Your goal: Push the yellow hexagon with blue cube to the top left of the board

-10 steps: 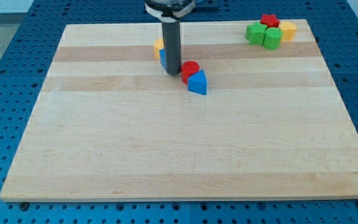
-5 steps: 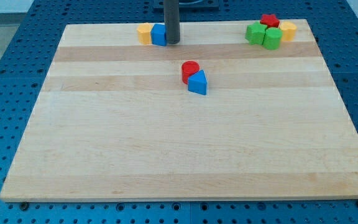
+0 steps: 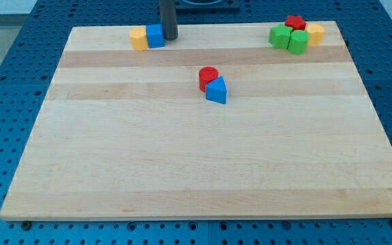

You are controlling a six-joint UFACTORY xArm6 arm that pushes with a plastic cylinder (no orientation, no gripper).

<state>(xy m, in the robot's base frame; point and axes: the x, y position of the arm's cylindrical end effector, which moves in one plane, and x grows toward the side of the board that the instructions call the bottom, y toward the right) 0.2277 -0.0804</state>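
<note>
Pale striped wood board (image 3: 182, 163) on blue perforated table (image 3: 5, 102). On board: yellow hexagon (image 3: 138, 39), blue cube (image 3: 155, 36), dark rod, my tip (image 3: 169, 38).

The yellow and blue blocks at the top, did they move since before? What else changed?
Yes. My tip slid up and toward the view's left, pushing the blue cube, which pushed the yellow hexagon ahead of it along the board's top edge. My tip now sits against the cube's right side. The red cylinder, the blue triangular block and the cluster at the top right stayed put.
</note>
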